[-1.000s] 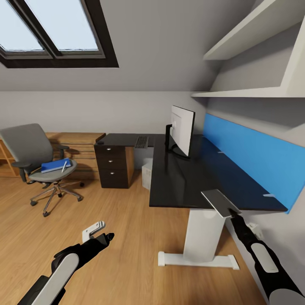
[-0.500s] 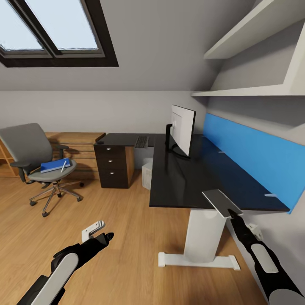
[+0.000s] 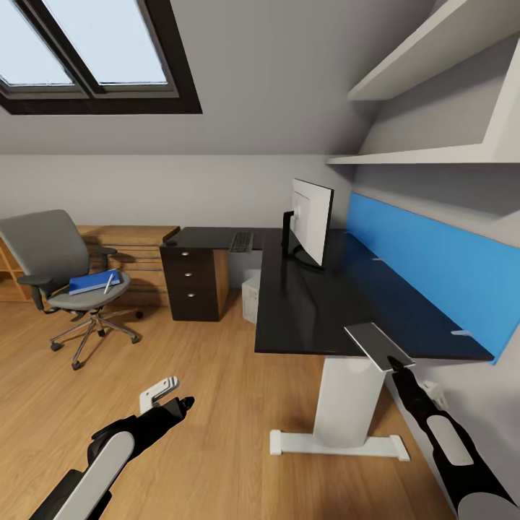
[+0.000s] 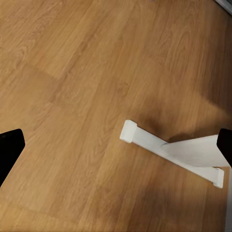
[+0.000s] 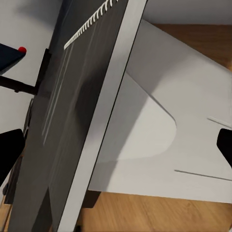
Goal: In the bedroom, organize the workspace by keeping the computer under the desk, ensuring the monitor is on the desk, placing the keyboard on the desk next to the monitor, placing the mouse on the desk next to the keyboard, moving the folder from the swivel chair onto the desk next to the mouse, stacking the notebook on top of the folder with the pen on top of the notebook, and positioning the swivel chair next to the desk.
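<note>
While the folder (image 3: 94, 282) lies on the swivel chair (image 3: 61, 271), pen (image 3: 110, 283) rests atop.

Before me lies a warm wooden plank floor (image 3: 217, 404); a dark-framed skylight (image 3: 94, 54) brightens the sloped grey ceiling, and white wall shelves (image 3: 433, 108) hang at my right.

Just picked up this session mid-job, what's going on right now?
The right pincer is open and empty; the notebook rests at the near edge of the desk. The left pincer hangs open over the wooden floor, holding nothing. The folder lies on the swivel chair with the pen on it. The monitor and keyboard are on the desk.
</note>
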